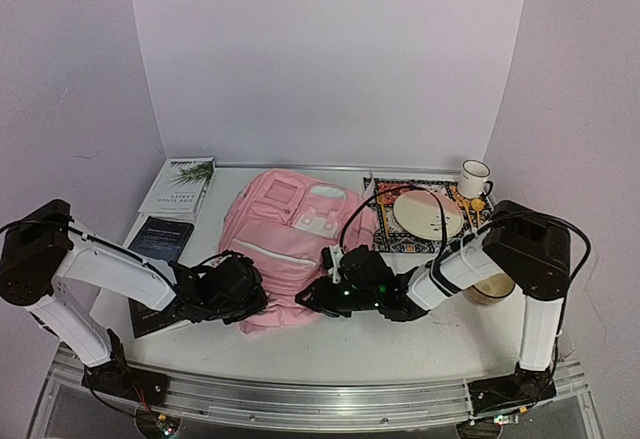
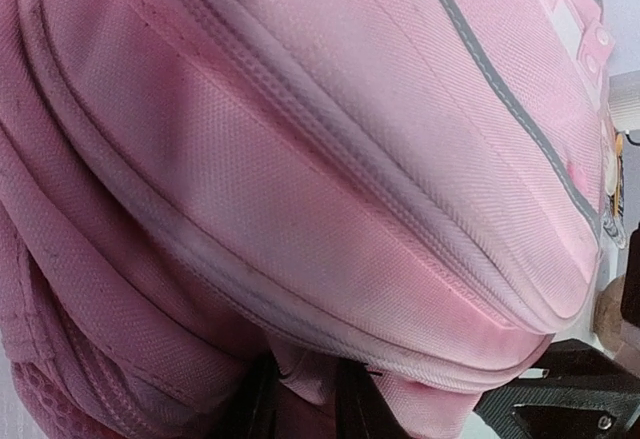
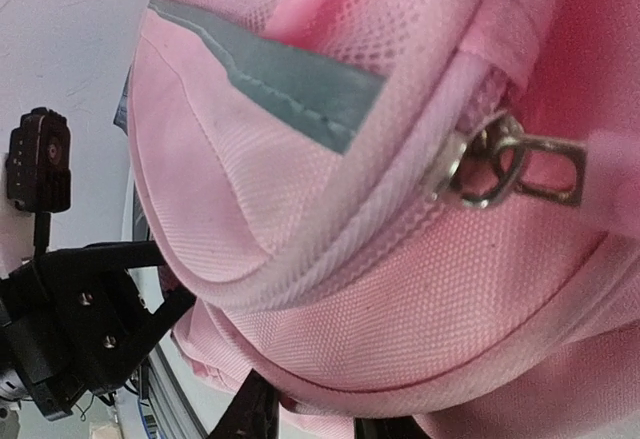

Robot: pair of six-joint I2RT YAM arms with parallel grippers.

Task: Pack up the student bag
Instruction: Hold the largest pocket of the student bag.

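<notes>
We see a white bench (image 1: 400, 344) closed in by pale walls (image 1: 330, 59), and the student bag (image 1: 290, 229) lies flat in its middle, with a mug (image 1: 474, 177) behind at the right. The left fingers (image 2: 260, 414) are nearly closed and pinch a fold at the bag's near edge. The right fingers (image 3: 252, 417) have fabric of that edge between them, but we cannot tell if they clamp it.
</notes>
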